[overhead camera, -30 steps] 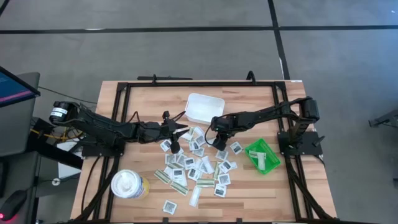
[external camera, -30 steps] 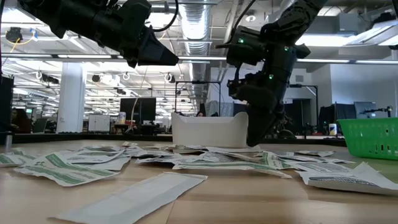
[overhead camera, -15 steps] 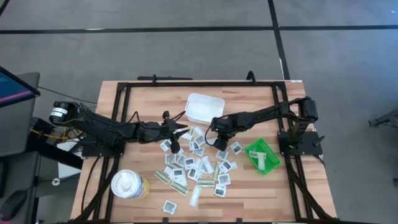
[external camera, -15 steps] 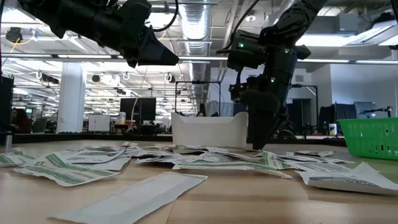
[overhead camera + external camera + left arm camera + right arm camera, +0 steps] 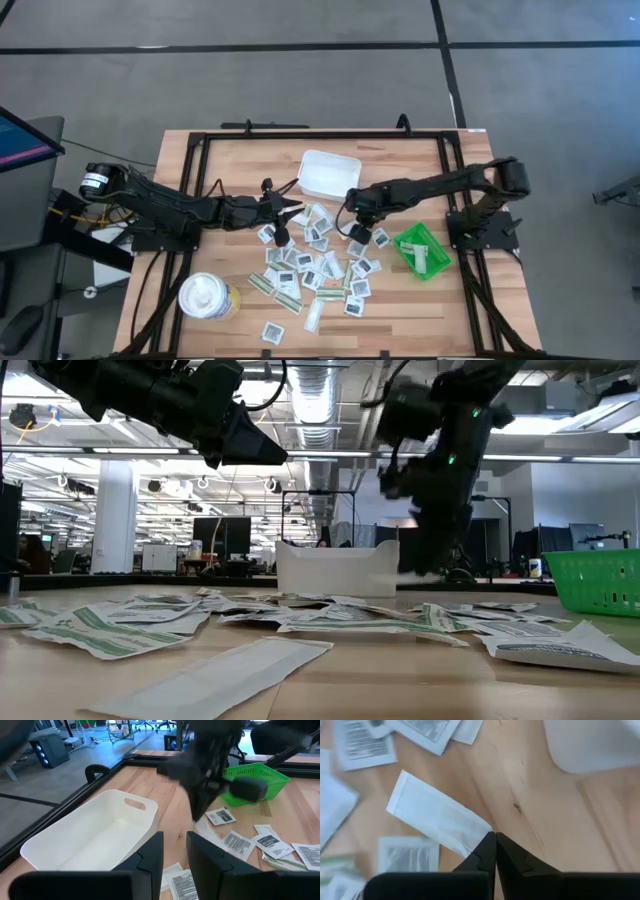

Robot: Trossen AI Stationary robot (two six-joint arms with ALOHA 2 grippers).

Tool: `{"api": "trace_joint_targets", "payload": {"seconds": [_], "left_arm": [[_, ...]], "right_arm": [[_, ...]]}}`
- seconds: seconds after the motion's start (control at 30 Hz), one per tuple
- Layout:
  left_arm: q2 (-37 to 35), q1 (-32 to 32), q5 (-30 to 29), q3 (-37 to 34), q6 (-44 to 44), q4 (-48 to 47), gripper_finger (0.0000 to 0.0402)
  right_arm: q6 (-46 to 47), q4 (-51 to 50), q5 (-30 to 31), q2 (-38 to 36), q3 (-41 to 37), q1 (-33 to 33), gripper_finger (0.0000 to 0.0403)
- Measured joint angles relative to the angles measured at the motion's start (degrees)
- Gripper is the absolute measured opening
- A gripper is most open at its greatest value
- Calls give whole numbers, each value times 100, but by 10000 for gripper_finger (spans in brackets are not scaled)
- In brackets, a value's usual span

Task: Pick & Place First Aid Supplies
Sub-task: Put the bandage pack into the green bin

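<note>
On the pale wooden bench (image 5: 220, 150), the white rectangular plastic tray (image 5: 329, 171) sits toward the far edge, with the scattered flat paper packets (image 5: 320, 265) spread before it. The green slotted plastic bin (image 5: 423, 250) lies right of them. A round white-lidded tub (image 5: 207, 296) stands at the near left.

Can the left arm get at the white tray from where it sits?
Probably yes. The left gripper hangs beside the white tray, fingers slightly apart, bare table between them. The right gripper, shut on a white strip packet, stays clear.
</note>
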Motion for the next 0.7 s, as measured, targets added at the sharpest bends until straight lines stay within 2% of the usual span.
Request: {"api": "trace_joint_targets", "payload": {"seconds": [0.2,0.33,0.53,0.7], "left_arm": [[0,0,0,0,0,0,85],[0,0,0,0,0,0,85],[0,0,0,0,0,0,85],[0,0,0,0,-2,0,85]], "right_arm": [[381,-1070,189,-1085,2,574,1],[1187,-2095,321,-1673,4,1150,1],[2947,-3596,535,-2033,4,2150,1],[4054,-4138,627,-2009,2,2920,1]]}}
